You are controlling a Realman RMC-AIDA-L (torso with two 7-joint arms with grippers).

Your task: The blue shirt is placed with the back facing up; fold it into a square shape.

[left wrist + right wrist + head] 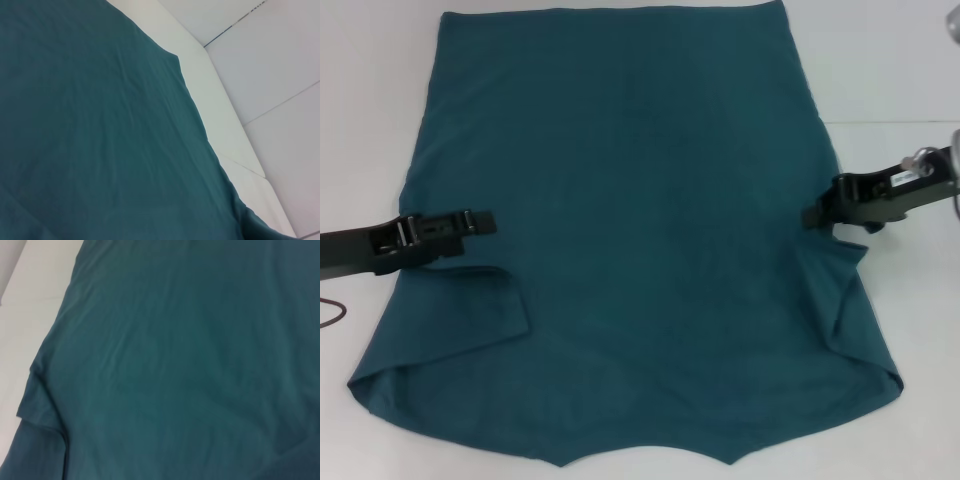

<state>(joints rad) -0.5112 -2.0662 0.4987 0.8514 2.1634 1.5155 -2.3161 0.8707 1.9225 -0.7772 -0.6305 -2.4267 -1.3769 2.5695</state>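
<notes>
The blue shirt (640, 220) lies flat on the white table (900, 80), plain side up, hem at the far side and neckline at the near edge. Both sleeves are folded inward: the left fold (490, 300) and the right fold (850, 290) lie on the body. My left gripper (485, 222) is low over the shirt's left side, just above the left sleeve fold. My right gripper (812, 213) is at the shirt's right edge, above the right sleeve fold. The left wrist view shows the shirt's cloth (100, 125) and its edge; the right wrist view shows the cloth (190, 350) and a folded corner.
Bare white table shows to the right of the shirt (910, 300) and to the left (360, 120). A thin dark cable (332, 310) lies at the left edge. The table's border and floor tiles (280, 75) show in the left wrist view.
</notes>
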